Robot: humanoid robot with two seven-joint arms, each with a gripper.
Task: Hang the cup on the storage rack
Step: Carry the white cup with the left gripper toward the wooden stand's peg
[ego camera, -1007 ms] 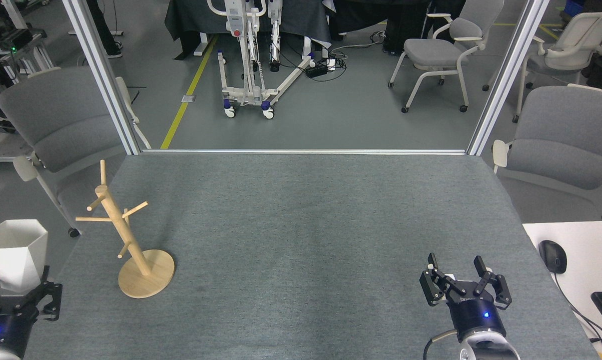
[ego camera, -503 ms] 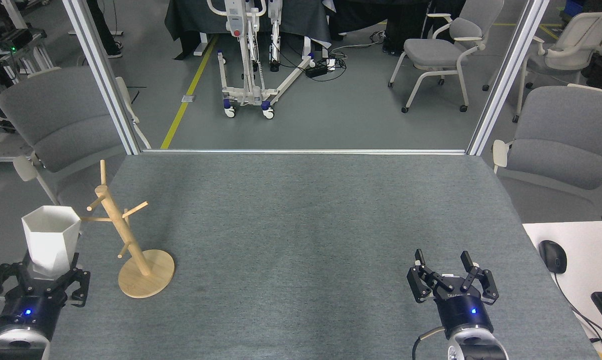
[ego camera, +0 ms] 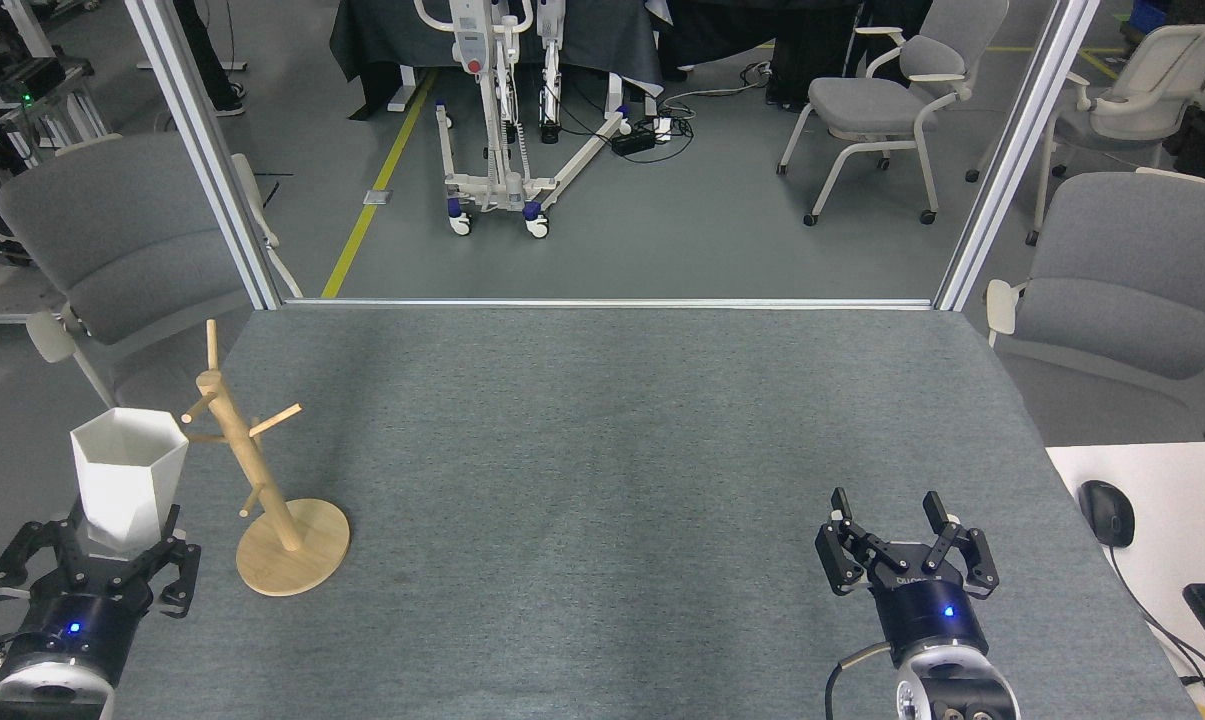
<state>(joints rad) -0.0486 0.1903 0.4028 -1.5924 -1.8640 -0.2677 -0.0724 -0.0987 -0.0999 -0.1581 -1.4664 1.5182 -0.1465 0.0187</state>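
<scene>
Left fingers: clamped around the base of the cup [ego camera: 127,475], black links splayed out either side of it, so the left gripper [ego camera: 97,555] has a firm hold low down.
Cup: upright, hexagonal mouth open to the top, lifted clear of the grey table [ego camera: 602,450]; its right edge sits just beside the left-pointing peg of the storage rack [ego camera: 252,480], and from this angle I cannot tell whether they touch.
Rack: wooden post leaning a little, thin pegs branching left, right and up, round disc base flat on the table near the left edge.
Right fingers: spread apart and empty; the right gripper [ego camera: 902,540] hovers low over the near right part of the table, well apart from the action.
Step in hand: the carry-in. The cup is at the rack but not hung yet.
Next move calls for: lining the cup's small hole, hidden from here, up with a peg tip, likely tilting or turning the cup first, then sliding it on.
Watch for: the rack is light; a sideways nudge could shift or tip it.
</scene>
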